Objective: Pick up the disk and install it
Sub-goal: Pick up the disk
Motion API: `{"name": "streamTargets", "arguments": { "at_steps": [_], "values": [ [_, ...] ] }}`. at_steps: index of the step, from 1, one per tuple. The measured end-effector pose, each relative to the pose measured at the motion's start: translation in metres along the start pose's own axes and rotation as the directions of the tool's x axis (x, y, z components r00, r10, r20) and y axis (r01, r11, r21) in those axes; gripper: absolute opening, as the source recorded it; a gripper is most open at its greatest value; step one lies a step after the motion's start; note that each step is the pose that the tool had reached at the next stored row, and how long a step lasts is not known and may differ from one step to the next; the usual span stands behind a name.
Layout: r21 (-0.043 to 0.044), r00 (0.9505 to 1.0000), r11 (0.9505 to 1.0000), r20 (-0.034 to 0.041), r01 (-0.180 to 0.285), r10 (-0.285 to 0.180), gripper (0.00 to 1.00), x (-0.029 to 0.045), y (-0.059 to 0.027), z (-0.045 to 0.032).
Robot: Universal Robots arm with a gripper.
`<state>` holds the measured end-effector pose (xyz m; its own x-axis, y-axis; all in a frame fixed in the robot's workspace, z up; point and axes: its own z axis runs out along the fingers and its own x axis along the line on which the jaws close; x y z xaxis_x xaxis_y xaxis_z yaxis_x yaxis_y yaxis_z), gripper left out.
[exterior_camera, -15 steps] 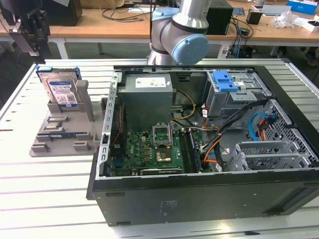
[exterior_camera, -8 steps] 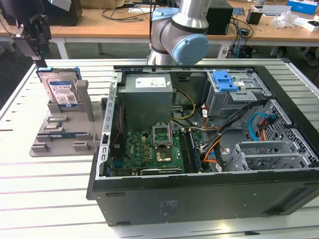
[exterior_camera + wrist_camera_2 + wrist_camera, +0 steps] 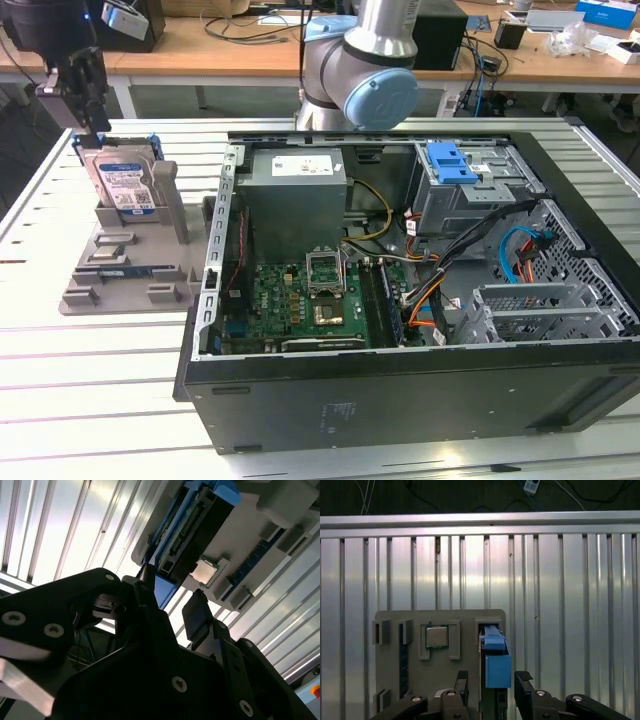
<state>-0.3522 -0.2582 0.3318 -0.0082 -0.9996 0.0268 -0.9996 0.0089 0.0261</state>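
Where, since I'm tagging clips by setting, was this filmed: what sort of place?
Probably a robotics lab: a robot arm stands by a slotted aluminium table bearing an opened desktop computer case, with cable-strewn wooden benches behind.

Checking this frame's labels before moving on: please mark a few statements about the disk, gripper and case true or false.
1. The disk stands upright in the grey holder, outside the computer case. True.
2. The gripper is shut on the disk. False: it is open, above the disk.
3. The holder sits to the exterior view's right of the case. False: it sits to the left.
4. The case lies open, with its motherboard showing. True.
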Motion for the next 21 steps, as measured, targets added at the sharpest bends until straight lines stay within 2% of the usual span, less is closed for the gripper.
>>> {"name": "streamTargets", "arguments": {
  "at_steps": [8, 12, 15, 21],
  "values": [
    [0.0004, 0.9998, 0.9998, -0.0006, 0.021, -0.021, 0.49, -0.0008, -0.0005, 0.0188],
    [0.0009, 0.9994, 0.9994, -0.0010, 0.035, -0.035, 0.49, -0.0012, -0.0009, 0.0340],
    [0.0011, 0.9990, 0.9990, -0.0012, 0.046, -0.046, 0.49, -0.0014, -0.0002, 0.0408],
    [0.0010, 0.9989, 0.9989, -0.0012, 0.047, -0.047, 0.49, -0.0014, -0.0001, 0.0420]
  ]
}}
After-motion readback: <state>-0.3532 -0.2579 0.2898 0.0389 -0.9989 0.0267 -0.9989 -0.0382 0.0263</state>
